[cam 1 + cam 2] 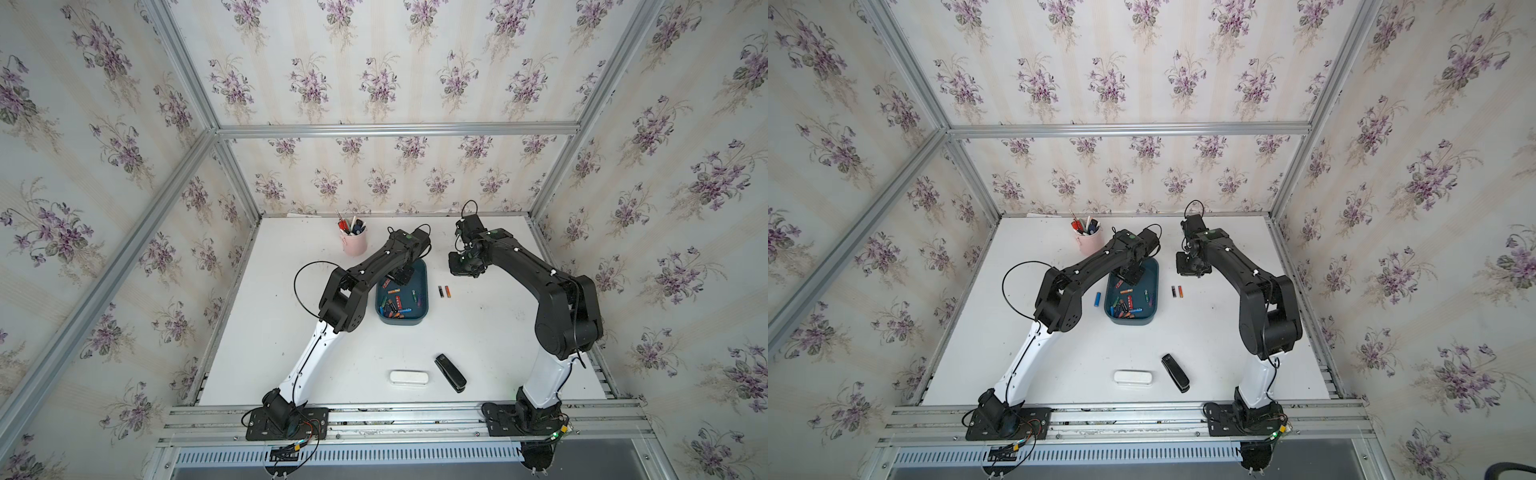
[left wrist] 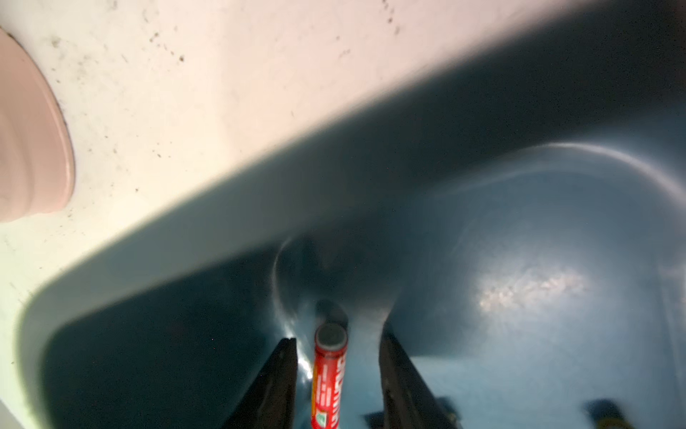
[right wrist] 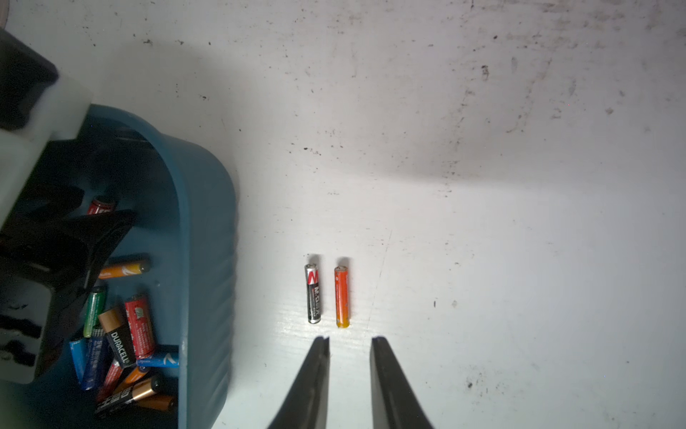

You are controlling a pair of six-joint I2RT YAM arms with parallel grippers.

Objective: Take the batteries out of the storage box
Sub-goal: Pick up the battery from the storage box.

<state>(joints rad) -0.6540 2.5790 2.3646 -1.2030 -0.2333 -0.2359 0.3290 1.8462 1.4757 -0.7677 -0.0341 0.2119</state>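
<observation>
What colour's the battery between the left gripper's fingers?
The battery is red with white lettering; best in left wrist view.

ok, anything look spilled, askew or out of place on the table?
Nothing broken or spilled. Three lie outside the dark teal plastic storage box: a black battery and an orange battery neatly parallel on the right arm's side, a lone blue battery on the left arm's side. The white tabletop is just scuffed and speckled.

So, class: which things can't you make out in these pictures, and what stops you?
Far end of the storage box, both top views: covered by the left hand and arm.
Red battery, left wrist view: lower end cut off by the picture's edge.
Labels of the batteries, top views: too small.
Pink cup, left wrist view: mostly cut off, blurred.
</observation>
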